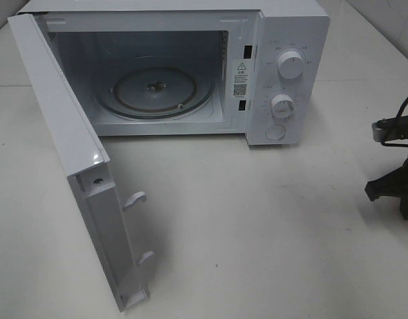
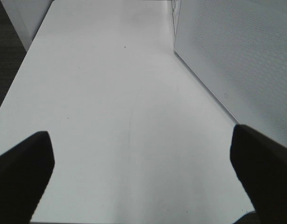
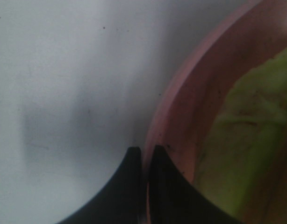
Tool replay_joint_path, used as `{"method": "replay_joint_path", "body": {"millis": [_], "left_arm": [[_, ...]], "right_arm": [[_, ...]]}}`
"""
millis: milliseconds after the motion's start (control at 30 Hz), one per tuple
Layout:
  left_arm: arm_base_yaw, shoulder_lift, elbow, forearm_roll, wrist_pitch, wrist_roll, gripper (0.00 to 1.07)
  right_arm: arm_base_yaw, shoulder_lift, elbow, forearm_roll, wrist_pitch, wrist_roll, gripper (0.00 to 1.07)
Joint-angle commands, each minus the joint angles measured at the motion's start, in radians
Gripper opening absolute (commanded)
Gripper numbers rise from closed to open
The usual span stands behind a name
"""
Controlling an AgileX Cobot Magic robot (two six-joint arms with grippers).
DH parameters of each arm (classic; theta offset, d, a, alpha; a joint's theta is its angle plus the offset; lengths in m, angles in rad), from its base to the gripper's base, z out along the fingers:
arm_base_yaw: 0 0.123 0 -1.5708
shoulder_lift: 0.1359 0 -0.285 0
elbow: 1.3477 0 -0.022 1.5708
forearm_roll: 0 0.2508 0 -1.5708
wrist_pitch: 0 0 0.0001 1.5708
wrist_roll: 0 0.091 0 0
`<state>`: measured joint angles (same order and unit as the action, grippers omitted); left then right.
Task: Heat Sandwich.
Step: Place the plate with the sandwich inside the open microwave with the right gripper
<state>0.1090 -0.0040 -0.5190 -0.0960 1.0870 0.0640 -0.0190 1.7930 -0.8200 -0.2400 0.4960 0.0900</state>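
At the right wrist only, gripper pinches pink plate rim.

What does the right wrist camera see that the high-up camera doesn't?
Only the right wrist view shows the pink plate, the yellow-green sandwich on it, and the right gripper shut on the plate's rim. Only the high view shows the microwave, its open door and the glass turntable inside. Both show the white table.
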Motion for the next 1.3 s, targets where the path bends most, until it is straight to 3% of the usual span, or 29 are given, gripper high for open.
{"method": "replay_joint_path", "body": {"millis": [33,567,1000,1300], "left_arm": [[0.002,-0.017,0.001,0.001,-0.015,-0.001,0.98],[0.002,-0.017,0.001,0.001,-0.015,-0.001,0.98],[0.002,-0.017,0.001,0.001,-0.015,-0.001,0.98],[0.002,-0.017,0.001,0.001,-0.015,-0.001,0.98]], "right_arm": [[-0.005,0.003,-0.001,0.007,0.0,0.01,0.0],[-0.001,-0.001,-0.001,-0.053,0.03,0.063,0.0],[0.1,-0.001,-0.001,-0.238,0.125,0.223,0.0],[0.163,-0.023,-0.001,-0.284,0.205,0.265,0.0]]}}
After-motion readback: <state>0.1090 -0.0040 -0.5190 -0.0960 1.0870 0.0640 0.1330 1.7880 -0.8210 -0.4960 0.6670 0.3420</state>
